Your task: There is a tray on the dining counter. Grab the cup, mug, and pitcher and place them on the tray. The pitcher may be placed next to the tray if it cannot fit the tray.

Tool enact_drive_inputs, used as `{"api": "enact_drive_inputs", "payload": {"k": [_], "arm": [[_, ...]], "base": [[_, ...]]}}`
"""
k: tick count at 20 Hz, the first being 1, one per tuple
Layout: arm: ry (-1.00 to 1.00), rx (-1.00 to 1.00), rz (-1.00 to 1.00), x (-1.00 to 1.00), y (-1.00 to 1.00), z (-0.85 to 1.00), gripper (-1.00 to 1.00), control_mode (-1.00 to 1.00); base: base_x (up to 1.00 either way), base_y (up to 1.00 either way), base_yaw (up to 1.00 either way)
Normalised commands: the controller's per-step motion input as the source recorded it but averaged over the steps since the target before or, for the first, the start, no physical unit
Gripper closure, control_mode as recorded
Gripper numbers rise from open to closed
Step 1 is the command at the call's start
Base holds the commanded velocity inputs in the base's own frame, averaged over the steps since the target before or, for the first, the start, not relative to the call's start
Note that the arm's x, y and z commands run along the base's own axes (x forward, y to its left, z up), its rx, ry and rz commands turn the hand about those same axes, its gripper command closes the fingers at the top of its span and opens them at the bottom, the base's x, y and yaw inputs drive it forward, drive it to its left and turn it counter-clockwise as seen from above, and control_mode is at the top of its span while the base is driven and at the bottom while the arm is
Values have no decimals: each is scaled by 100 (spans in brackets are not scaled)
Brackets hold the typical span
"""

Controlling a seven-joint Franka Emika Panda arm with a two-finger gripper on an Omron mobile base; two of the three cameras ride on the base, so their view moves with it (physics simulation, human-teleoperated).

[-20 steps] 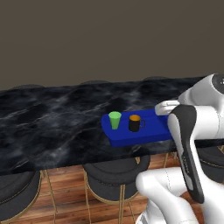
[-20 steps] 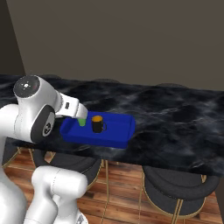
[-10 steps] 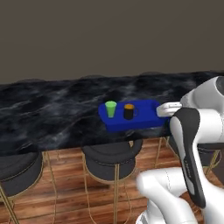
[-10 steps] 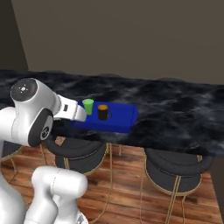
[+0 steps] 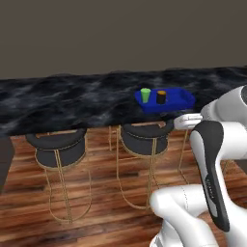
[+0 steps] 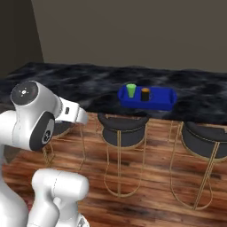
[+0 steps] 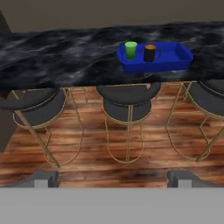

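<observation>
Tray first: the bright blue rectangular tray with raised rounded rims (image 5: 185,101) sits on the long black, white-veined marble surface (image 5: 72,101), and I place everything else from it. Inside the tray, toward its end away from the free floor, stands the small bright green tapered cup (image 7: 130,50); the small black cylindrical mug with the orange inside (image 7: 150,53) stands just beside the cup, nearer the tray's middle, its handle turned toward the bare part of the tray. The other half of the tray is bare blue floor. Below the tray, round black-cushioned stools on thin brass legs (image 7: 128,107) are tucked under the surface's edge, on a wooden plank floor (image 6: 146,195).

My claw (image 7: 113,178) hangs well back from the tray and lower than it, fingertips (image 7: 43,178) spread wide with nothing between them; the tray lies far ahead and above them.

As I judge it, cup and mug are done, and the step in hand is the pitcher. No clear glass pitcher stands near the tray in any of my views, so I cannot say where it is. The next move, I reckon, calls for driving off to find it, taking it upright so the orange liquid stays in, and returning to the tray's bare half, or just beside the tray if it will not fit.
</observation>
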Motion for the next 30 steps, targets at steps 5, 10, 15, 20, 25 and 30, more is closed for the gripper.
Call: {"api": "enact_drive_inputs", "payload": {"k": [5, 10, 15, 20, 25, 30], "arm": [[0, 0, 0, 0, 0, 0, -100, 100], [0, 0, 0, 0, 0, 0, -100, 100], [0, 0, 0, 0, 0, 0, -100, 100], [0, 0, 0, 0, 0, 0, -100, 100], [0, 0, 0, 0, 0, 0, -100, 100], [0, 0, 0, 0, 0, 0, -100, 100]], "base": [[-73, 100, -3], [-41, 100, -5], [-16, 100, -5], [-9, 100, -5], [-14, 100, -3], [-16, 100, -2]]}}
